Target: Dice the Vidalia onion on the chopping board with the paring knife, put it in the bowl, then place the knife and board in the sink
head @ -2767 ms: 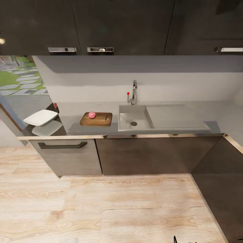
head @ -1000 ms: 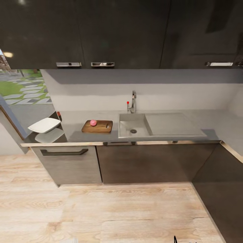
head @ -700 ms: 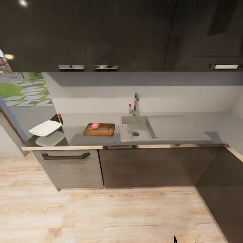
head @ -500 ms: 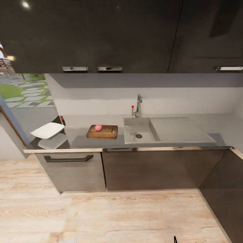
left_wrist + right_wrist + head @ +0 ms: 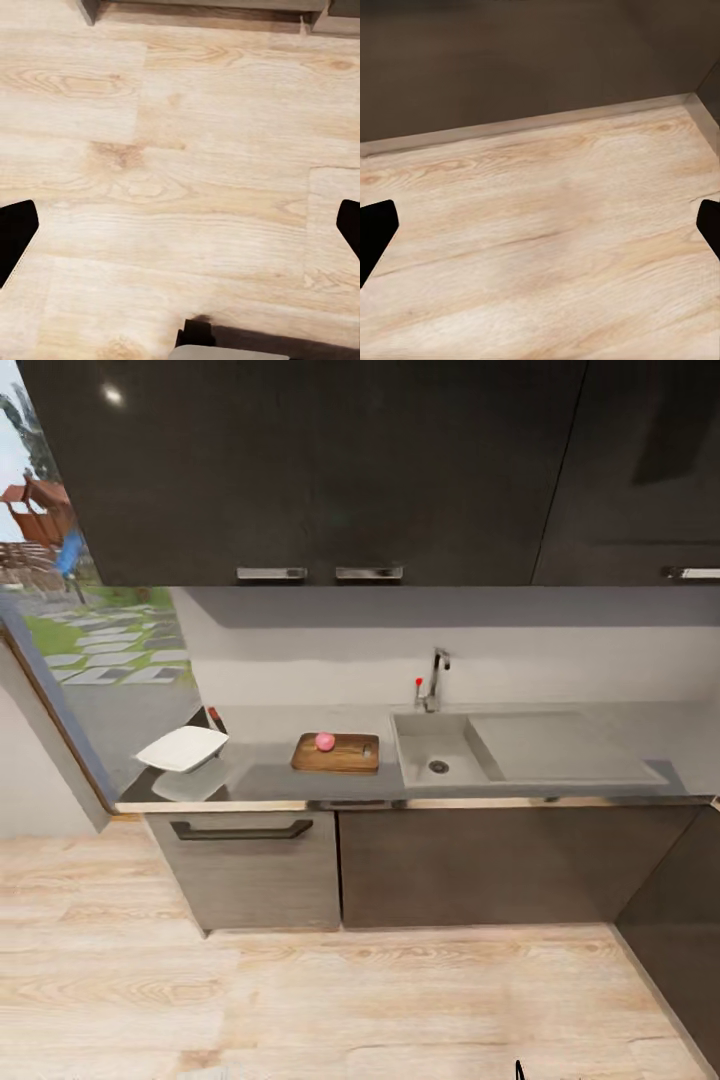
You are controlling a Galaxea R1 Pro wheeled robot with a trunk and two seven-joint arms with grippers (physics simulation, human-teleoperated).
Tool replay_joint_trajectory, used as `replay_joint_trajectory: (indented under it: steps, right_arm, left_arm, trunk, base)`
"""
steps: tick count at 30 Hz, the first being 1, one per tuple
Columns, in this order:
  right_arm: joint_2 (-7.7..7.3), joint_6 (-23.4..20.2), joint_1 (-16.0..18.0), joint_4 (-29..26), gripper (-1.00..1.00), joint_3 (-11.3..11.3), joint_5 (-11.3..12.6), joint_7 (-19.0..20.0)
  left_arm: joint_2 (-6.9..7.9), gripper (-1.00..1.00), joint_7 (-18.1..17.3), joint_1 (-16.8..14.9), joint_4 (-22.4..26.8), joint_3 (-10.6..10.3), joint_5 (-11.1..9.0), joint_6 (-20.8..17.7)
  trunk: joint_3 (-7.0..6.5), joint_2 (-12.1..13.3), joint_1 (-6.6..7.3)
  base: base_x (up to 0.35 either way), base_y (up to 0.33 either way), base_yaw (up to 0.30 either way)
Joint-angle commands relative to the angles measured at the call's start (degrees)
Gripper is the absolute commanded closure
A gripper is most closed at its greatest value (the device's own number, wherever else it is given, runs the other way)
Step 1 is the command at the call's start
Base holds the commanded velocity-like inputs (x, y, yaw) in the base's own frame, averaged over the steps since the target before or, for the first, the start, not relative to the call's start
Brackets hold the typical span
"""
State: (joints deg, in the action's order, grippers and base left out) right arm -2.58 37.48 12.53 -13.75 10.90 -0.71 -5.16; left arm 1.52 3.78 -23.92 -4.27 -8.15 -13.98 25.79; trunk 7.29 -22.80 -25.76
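paring knife too small to tell, countertop [image 5: 560, 785] cut off at right edge

No text, label or number can be read anywhere. The cabinets [image 5: 300, 470] and countertop [image 5: 270, 775] are plain.

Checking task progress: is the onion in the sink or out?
Out: the onion sits on the chopping board, beside the sink.

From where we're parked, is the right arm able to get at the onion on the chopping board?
Probably not yet. The onion sits on the chopping board across open floor, and the right pincer hangs open facing floorboards. Nothing blocks the way; the base looks too far back.
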Motion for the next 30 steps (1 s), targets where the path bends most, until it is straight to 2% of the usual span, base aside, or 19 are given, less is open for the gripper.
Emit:
replay_joint_trajectory:
  steps: [1, 21, 30]
  right_arm:
    - [-0.02, 0.2, 0.0, 0.0, -1.00, -0.1, -0.1, -0.3]
    - [-0.04, 0.1, 0.0, 0.0, -1.00, -0.1, -0.1, -0.3]
    - [-0.05, 0.1, 0.0, 0.0, -1.00, -0.1, -0.1, -0.3]
  left_arm:
    - [-0.03, -1.00, 0.1, -0.1, -0.2, -0.5, -0.3, 0.3]
    - [0.06, -1.00, 0.1, -0.1, -0.2, -0.5, -0.3, 0.3]
    - [0.06, -1.00, 0.1, -0.1, -0.2, -0.5, -0.3, 0.3]
  trunk:
    - [0.04, -0.1, -0.03]
    - [-1.10, -0.1, -0.03]
    - [-1.19, -0.1, -0.03]
  base:
    - [-0.087, 0.281, 0.130]
    - [-0.011, 0.287, 0.228]
    - [0.000, 0.290, 0.050]
